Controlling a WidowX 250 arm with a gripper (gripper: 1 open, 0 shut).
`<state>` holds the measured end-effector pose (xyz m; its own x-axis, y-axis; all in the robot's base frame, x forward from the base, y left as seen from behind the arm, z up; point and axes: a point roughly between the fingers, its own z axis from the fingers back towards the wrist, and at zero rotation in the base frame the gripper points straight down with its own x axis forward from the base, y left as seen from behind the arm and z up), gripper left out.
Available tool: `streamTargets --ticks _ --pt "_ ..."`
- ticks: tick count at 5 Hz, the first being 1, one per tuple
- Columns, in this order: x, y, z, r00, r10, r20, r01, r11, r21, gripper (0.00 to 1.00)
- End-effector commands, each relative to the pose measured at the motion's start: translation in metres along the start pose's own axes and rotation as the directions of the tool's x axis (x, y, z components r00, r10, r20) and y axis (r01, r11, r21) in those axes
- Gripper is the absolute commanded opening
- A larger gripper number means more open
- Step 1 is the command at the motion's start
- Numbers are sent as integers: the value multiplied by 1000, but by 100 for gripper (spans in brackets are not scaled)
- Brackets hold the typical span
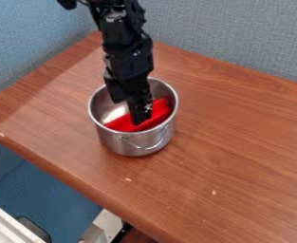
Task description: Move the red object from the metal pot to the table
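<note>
jaws [132, 112]: lowered into metal pot [136, 140], spread cannot be told | red object [122, 119]: seen beneath them | table [227, 123]: pot carried

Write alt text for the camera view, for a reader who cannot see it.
A black robot gripper reaches straight down into a metal pot holding a red object. The pot stands on a reddish-brown wooden table against a blue wall.

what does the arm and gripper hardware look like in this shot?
The arm is all black, built of blocky, angular segments, ending in a black gripper with slim dark fingers. No markings or coloured parts are legible; cabling can't be made out at this resolution.
</note>
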<state>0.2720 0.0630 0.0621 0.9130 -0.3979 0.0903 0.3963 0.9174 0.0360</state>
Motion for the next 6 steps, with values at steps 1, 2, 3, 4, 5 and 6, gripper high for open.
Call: streamTargets --ticks 1,2,3,4,5,6 --pt "7 6 4 1000 -1 22 1 1000 23 100" --pt "7 6 -2 1000 -4 11 4 1000 21 100" --pt "7 5 -6 1000 -5 5 5 1000 15 100" --pt "7 5 -8 1000 -6 4 6 1000 10 100" --pt "7 6 -11 1000 -3 -2 3 1000 10 0" --pt "6 4 -9 1000 1 -4 -1 1000 1 0"
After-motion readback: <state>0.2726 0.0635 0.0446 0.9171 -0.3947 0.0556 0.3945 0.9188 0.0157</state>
